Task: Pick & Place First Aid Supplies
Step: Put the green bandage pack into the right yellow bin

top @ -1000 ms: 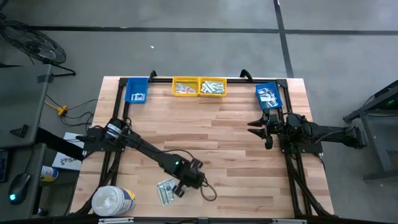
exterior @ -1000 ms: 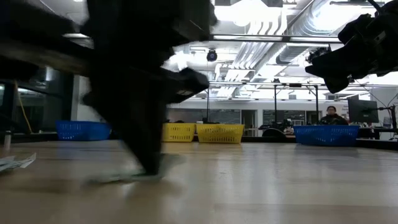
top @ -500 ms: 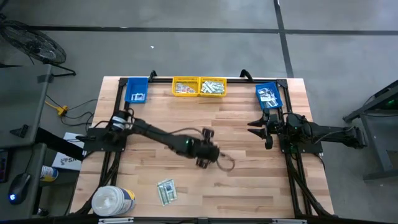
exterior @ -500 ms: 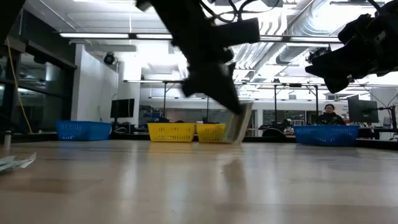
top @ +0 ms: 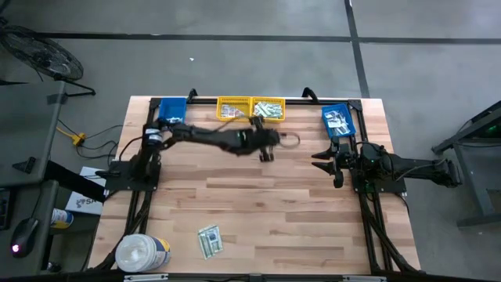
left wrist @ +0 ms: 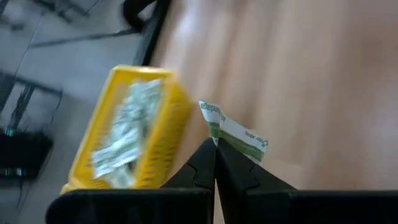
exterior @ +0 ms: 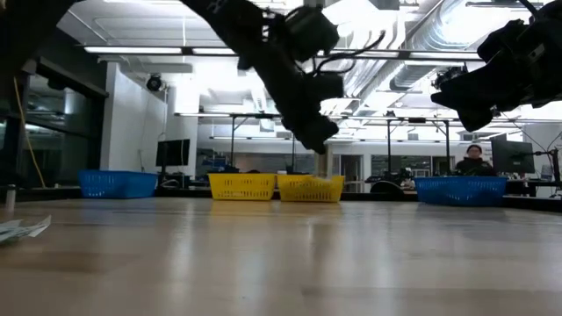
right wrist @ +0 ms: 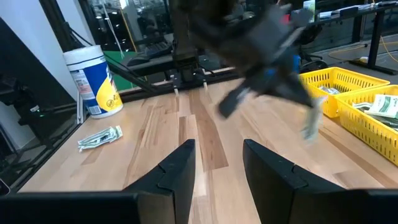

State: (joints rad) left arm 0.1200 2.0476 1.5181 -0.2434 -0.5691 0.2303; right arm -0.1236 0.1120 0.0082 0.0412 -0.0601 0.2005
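The tabletop [top: 258, 204] carries four bins along its far edge, and what fills the two blue ones is too small to make out from above. The left arm stretches across to the right-hand yellow bin [left wrist: 134, 127], which holds a heap of blurred pale green-white packets. The white tub [top: 141, 253] at the near left corner is wholly in view, just above the picture's lower edge. A small pile of packets [top: 209, 240] lies just beside it, well apart from either arm.

The left pincer [left wrist: 214, 155] is pressed together on the end of one green-white strip packet [left wrist: 236, 134], which sticks out past its tips, hanging in the air just beside that yellow bin. The right pincer [right wrist: 217, 163] waits spread and holding nothing at the right side, near the right blue bin [top: 338, 121].
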